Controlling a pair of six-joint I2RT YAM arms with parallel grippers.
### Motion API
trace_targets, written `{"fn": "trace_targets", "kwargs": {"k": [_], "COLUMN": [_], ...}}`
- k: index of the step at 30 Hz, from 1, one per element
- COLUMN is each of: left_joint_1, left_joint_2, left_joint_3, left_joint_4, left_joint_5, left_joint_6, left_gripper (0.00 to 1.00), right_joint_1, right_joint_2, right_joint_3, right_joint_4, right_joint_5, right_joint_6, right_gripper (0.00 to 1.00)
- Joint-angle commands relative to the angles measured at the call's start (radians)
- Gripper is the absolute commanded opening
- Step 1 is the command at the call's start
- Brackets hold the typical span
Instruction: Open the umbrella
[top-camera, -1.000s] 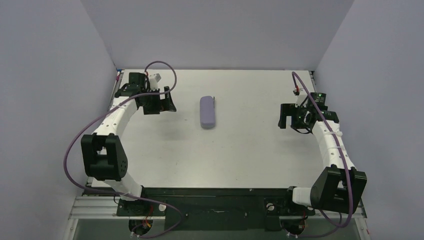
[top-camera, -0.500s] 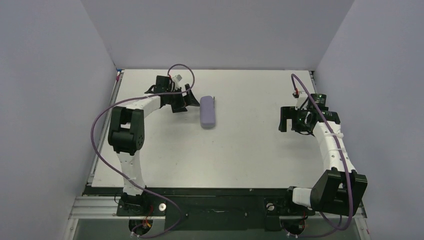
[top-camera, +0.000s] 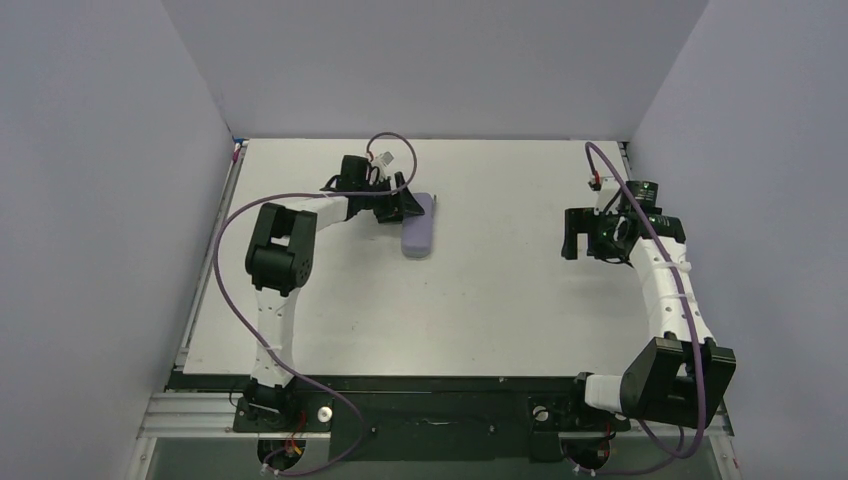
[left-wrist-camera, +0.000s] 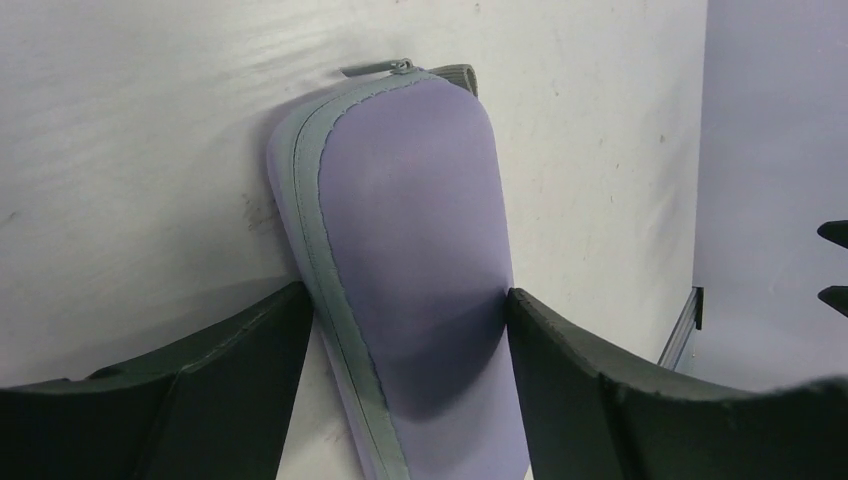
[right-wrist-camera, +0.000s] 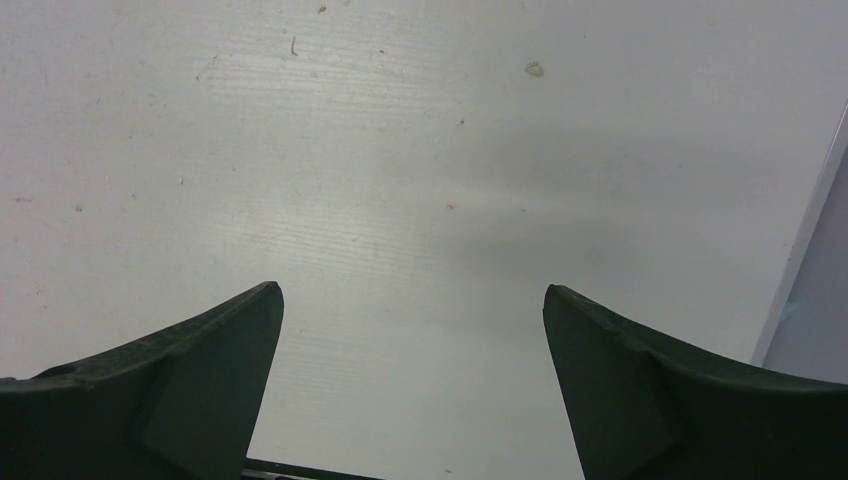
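No umbrella shows in any view. A flat lilac oval pouch with a grey zip seam lies on the white table, left of centre and towards the back. My left gripper reaches it from the left at its far end. In the left wrist view both fingers are at the sides of the pouch, and the left gripper is closing on it, with the zip pull at the far tip. My right gripper hovers open at the table's right side; between its fingers the right gripper frames only bare table.
Pale lilac walls close off the table at the left, back and right. The table's right edge runs close beside my right gripper. A metal rail marks the table's edge in the left wrist view. The arm bases stand at the near edge.
My left arm swung right from the table's back left to the pouch, and its fingers began closing onto it. The pouch's far end has turned slightly to the right. The right arm barely moved.
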Motion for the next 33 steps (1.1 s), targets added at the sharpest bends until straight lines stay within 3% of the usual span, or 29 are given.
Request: {"fn": "trace_targets", "kwargs": {"k": [1,8,14,17,20,22,23,27,33], "left_joint_1": [-0.032,-0.097,-0.165,-0.175,-0.178,-0.188,-0.192,-0.200,-0.302], "left_joint_2": [0.058,0.054,-0.014,-0.065,-0.117,-0.156,-0.189,-0.302,-0.364], "left_joint_3": [0.084,0.054,-0.118,-0.229,-0.399,-0.475,-0.494,-0.588,-0.677], "left_joint_4": [0.057,-0.012,0.023,0.120,0.319,0.368,0.372,0.383,0.476], "left_joint_5": [0.051,0.112,0.120,0.094,0.057,0.044,0.038,0.085,0.149], "left_joint_6": [0.018,0.097,0.098,-0.037,-0.205,-0.274,-0.276,-0.204,-0.129], "left_gripper": [0.62,0.39,0.37,0.37,0.47,0.54,0.62,0.75,0.81], "right_joint_1": [-0.005,-0.001,0.035,0.082,0.135,0.162,0.167,0.197,0.247], "right_joint_2": [0.009,-0.012,-0.006,0.006,0.026,0.044,0.056,0.087,0.097], "right_joint_3": [0.053,0.013,-0.053,-0.075,-0.092,-0.095,-0.095,-0.096,-0.108], "right_joint_4": [-0.014,-0.039,0.000,0.048,0.081,0.097,0.101,0.106,0.145], "right_joint_5": [-0.032,-0.151,-0.179,-0.180,-0.185,-0.182,-0.183,-0.196,-0.152], "right_joint_6": [-0.049,-0.123,-0.072,-0.021,0.026,0.044,0.051,0.077,0.103], "right_gripper": [0.99,0.94,0.89,0.88,0.87,0.87,0.87,0.88,0.90]}}
